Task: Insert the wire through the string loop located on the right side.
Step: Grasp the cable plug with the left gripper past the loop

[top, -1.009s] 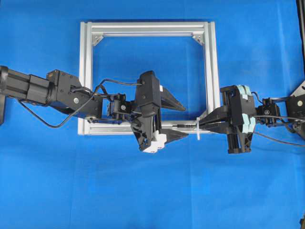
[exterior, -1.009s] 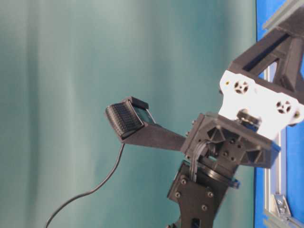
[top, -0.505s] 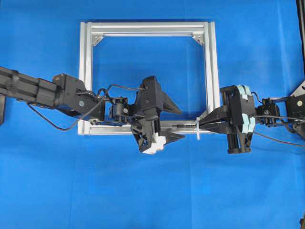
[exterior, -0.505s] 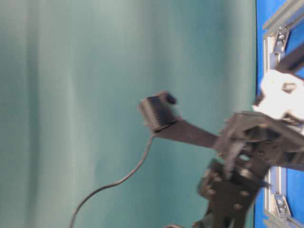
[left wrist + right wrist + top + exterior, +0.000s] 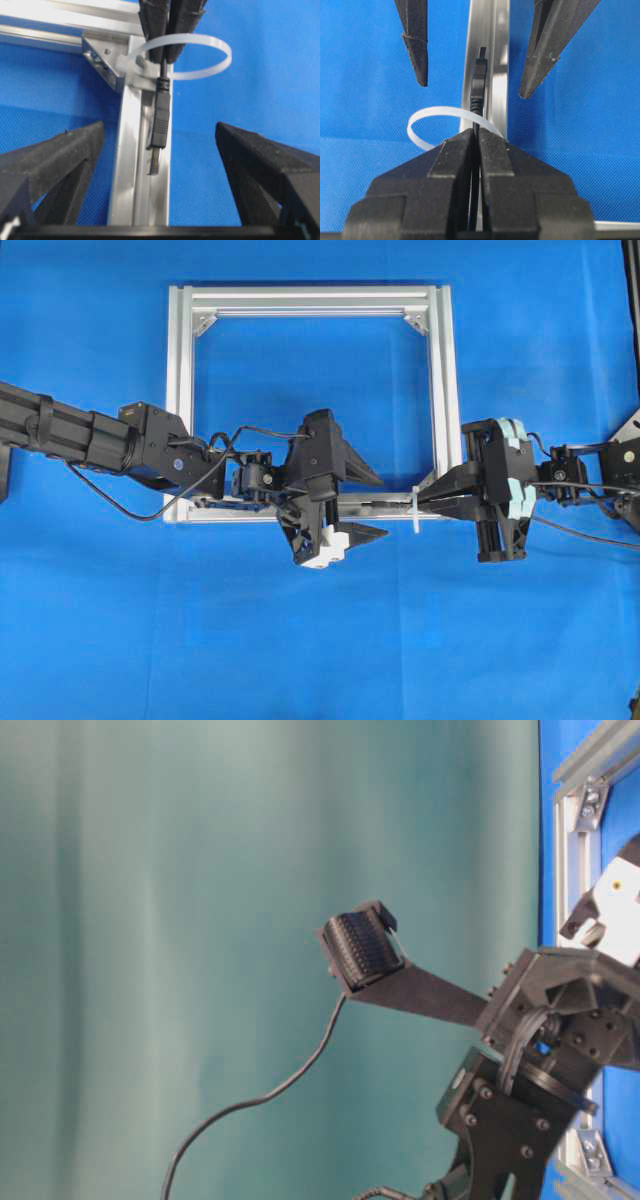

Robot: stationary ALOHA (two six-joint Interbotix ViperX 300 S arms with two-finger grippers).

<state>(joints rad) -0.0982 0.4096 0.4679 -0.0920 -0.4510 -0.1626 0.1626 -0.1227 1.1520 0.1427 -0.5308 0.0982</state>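
Observation:
The wire's dark plug (image 5: 161, 117) has its silvery tip pointing toward my left gripper. It lies along the silver frame rail (image 5: 131, 170) and has passed through the white string loop (image 5: 202, 56). My right gripper (image 5: 476, 136) is shut on the thin black wire just behind the loop (image 5: 421, 126), with the plug (image 5: 478, 80) sticking out ahead. My left gripper (image 5: 159, 150) is open, and its fingers (image 5: 416, 45) stand either side of the plug without touching it. In the overhead view the two grippers (image 5: 383, 505) (image 5: 422, 502) face each other across the loop (image 5: 416, 512) at the frame's lower right corner.
The square aluminium frame (image 5: 310, 298) lies on the blue mat, with grey corner brackets (image 5: 102, 59) inside its corners. In the table-level view one ribbed wrist camera (image 5: 364, 948) shows against a teal backdrop, and a thin black cable (image 5: 262, 1098) curves away below it.
My left arm has stretched out and lowered. Its open gripper has shifted slightly down in the overhead view. The right gripper and the wire have stayed put.

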